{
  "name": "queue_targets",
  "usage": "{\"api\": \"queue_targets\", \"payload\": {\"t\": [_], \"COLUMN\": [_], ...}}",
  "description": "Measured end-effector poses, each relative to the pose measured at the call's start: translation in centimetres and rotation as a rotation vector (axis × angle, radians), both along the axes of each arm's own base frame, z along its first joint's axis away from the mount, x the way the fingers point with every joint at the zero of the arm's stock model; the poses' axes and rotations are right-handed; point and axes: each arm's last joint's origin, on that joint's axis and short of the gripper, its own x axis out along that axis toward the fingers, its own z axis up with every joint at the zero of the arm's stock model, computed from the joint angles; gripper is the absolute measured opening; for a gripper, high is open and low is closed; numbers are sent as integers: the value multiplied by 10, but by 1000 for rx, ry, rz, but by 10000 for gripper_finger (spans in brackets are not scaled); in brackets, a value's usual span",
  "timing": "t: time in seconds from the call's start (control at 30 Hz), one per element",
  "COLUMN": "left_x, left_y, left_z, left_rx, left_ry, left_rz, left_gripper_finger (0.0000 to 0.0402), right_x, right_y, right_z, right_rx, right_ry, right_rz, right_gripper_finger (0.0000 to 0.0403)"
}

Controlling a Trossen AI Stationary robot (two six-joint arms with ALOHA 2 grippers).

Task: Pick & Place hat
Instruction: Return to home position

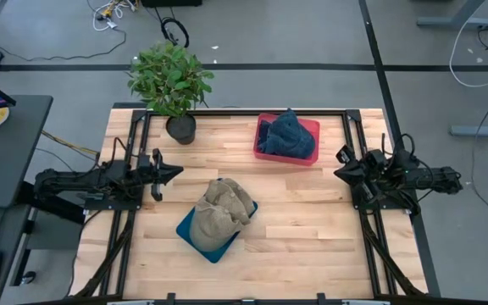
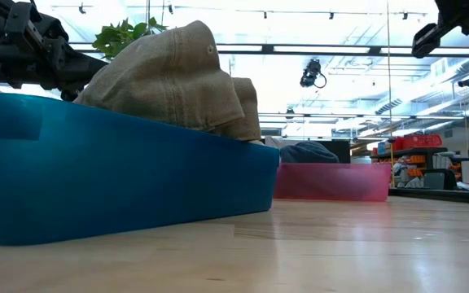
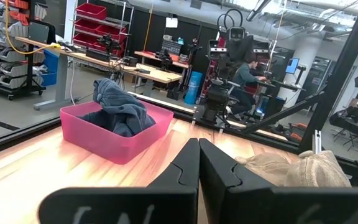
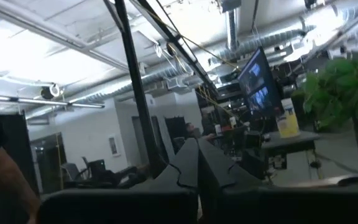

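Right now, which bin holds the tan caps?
The blue bin: tan caps are heaped in it. The pink bin holds blue caps instead.

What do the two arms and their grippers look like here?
The left arm and right arm are both black, built of chunky jointed segments. The left gripper and right gripper each have two matte black fingers, broad at the base and tapering to narrow tips. Faint markings show.

Right gripper (image 4: 197,147) closed, plant (image 4: 344,93) beyond
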Motion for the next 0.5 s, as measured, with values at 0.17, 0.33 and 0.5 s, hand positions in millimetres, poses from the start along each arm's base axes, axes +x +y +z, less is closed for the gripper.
{"api": "queue_targets", "payload": {"t": [0.17, 0.33, 0.5], "left_x": [0, 0, 0], "left_y": [0, 0, 0], "left_z": [0, 0, 0], "left_rx": [0, -1, -1], "left_ry": [0, -1, 0], "left_rz": [0, 0, 0], "left_gripper_finger": [5, 5, 5], "right_x": [3, 7, 7], "right_y": [0, 0, 1], "right_z": [-7, -24, -24], "right_rx": [-48, -37, -59], "right_ry": [-10, -46, -36], "right_rz": [-24, -21, 0], "right_gripper_finger": [0, 0, 0]}}
